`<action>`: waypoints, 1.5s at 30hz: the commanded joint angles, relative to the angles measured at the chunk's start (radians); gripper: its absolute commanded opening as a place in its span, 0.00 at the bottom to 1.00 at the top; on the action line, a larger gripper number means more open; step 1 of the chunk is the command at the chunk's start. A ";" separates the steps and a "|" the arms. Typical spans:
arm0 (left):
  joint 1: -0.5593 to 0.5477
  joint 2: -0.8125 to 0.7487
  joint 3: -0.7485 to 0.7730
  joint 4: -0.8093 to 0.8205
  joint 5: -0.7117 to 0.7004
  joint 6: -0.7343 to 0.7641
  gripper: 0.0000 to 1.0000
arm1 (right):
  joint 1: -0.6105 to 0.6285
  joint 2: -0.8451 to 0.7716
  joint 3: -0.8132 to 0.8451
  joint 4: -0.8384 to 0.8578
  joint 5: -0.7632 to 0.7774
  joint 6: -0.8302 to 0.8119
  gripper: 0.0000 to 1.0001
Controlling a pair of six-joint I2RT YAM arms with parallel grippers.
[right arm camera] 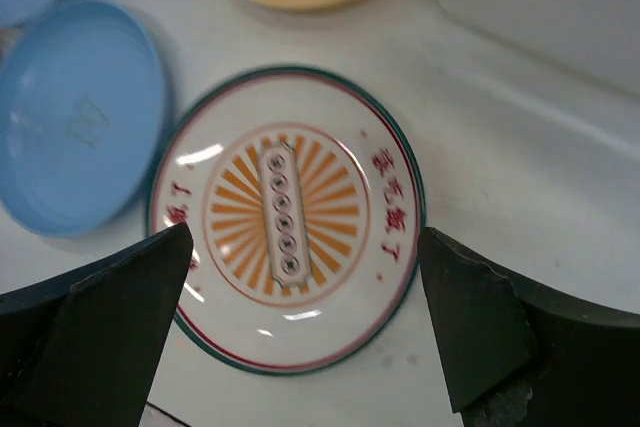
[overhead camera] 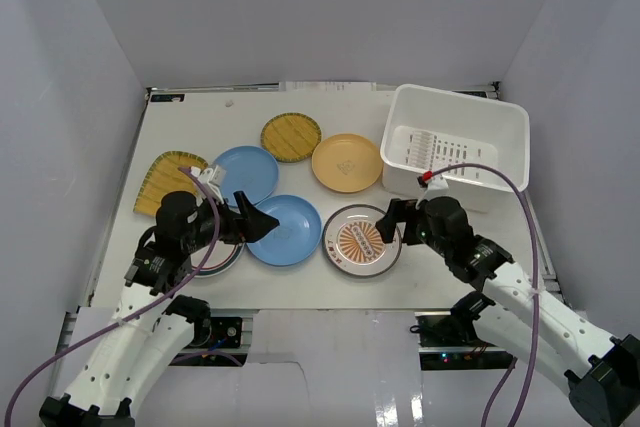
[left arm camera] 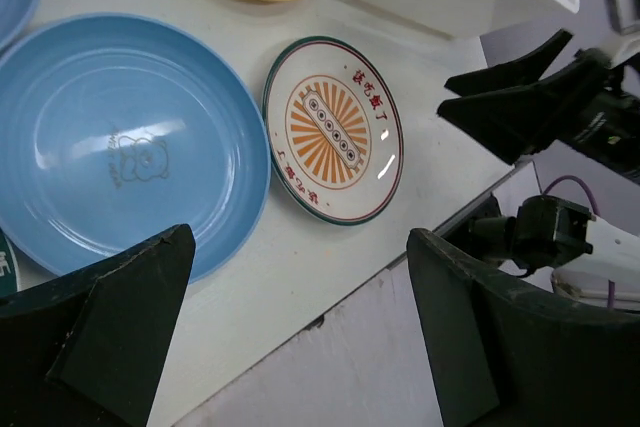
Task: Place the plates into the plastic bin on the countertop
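Currently: right tool (right arm camera: 305,237), fingers spread wide, over white sunburst plate (right arm camera: 285,182); left tool (left arm camera: 300,239), likewise spread, above near blue plate (left arm camera: 110,142); white bin (overhead camera: 505,122) at table (overhead camera: 180,122) far right.

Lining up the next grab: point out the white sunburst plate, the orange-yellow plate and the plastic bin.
white sunburst plate (right arm camera: 285,209): right wrist view, centre of its orange sunburst.
orange-yellow plate (overhead camera: 346,162): top external view, middle of its well.
plastic bin (overhead camera: 460,113): top external view, far inner wall.
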 commanded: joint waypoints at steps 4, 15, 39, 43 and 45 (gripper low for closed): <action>-0.003 0.023 0.012 -0.087 0.118 -0.084 0.98 | -0.002 -0.163 -0.136 -0.109 0.125 0.164 0.93; -0.003 -0.004 0.026 -0.299 -0.116 -0.184 0.98 | -0.045 -0.059 -0.245 -0.016 -0.036 0.242 0.82; -0.003 0.022 0.142 -0.092 -0.245 -0.128 0.91 | -0.094 -0.453 -0.243 -0.078 -0.088 0.383 0.08; -0.003 0.025 0.118 0.058 -0.008 -0.011 0.93 | -0.093 -0.390 0.059 -0.125 -0.117 0.296 0.08; -0.003 0.013 0.098 0.136 0.083 0.046 0.96 | -0.094 -0.321 0.148 -0.114 -0.110 0.247 0.08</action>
